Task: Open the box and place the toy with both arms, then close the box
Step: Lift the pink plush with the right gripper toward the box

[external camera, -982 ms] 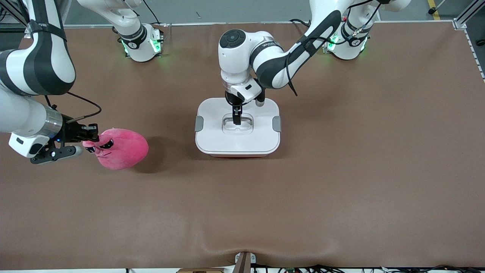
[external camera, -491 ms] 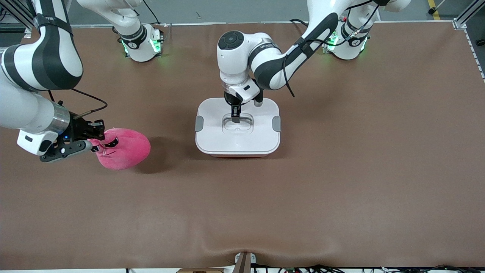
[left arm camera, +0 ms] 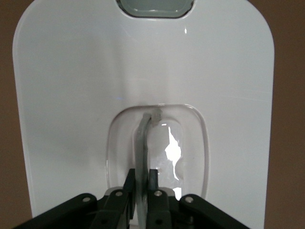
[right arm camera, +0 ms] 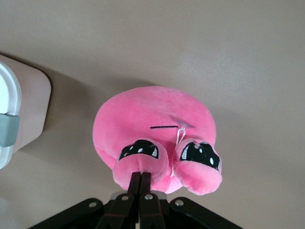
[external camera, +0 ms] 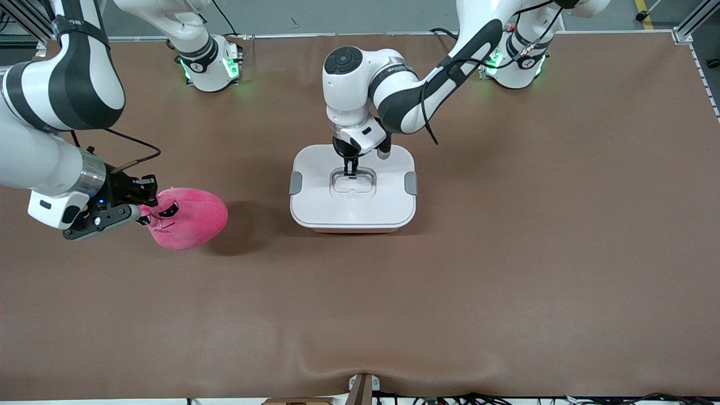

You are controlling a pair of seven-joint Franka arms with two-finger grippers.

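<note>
The toy (external camera: 188, 218) looked soft and light, easily squashed, so a pinch on a protruding fold seemed the best hold; the right gripper (right arm camera: 139, 183), pointing nearly straight down, was clamped on the fabric by its snout, the toy at the right arm's end of the table (whether resting or just lifted was unclear). The box (external camera: 352, 191), rigid smooth plastic with lid (left arm camera: 228, 86) still on, sat mid-table; the left gripper (left arm camera: 141, 179), pointing straight down, was closing on the clear handle (left arm camera: 143, 138).
</note>
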